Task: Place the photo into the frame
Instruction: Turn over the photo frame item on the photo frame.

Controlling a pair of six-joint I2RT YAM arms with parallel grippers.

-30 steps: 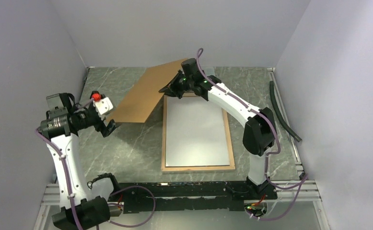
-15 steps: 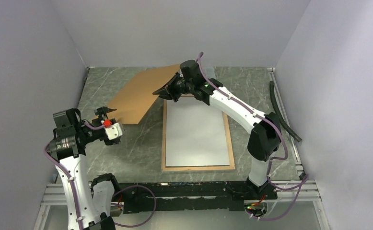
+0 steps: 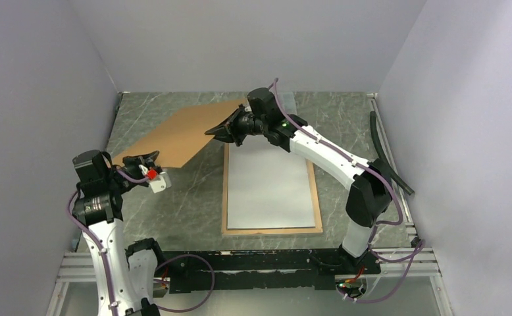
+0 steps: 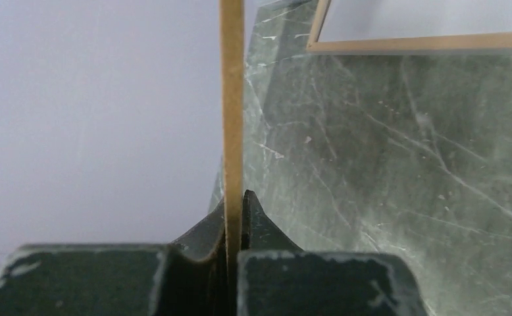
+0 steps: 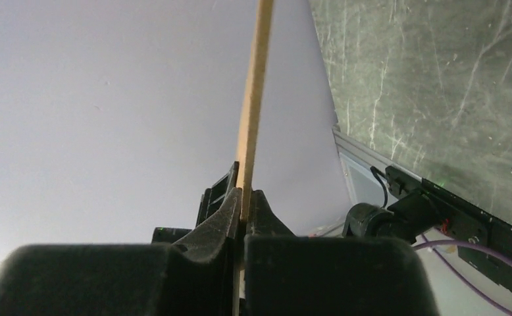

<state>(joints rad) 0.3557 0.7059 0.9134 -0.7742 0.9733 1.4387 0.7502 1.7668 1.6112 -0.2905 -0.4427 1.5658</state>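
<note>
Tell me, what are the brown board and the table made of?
The board is probably fibreboard or stiff card: flat, matte brown, with a thin pale edge in the wrist views. The table looks like grey-green marble with white veins, though it may only be a printed surface.

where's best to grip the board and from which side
By its thin edges, jaws across the thickness, from opposite ends: the board is a wide, thin sheet, tilted off the table. The left gripper pinches its near edge, the right gripper its right edge.
</note>
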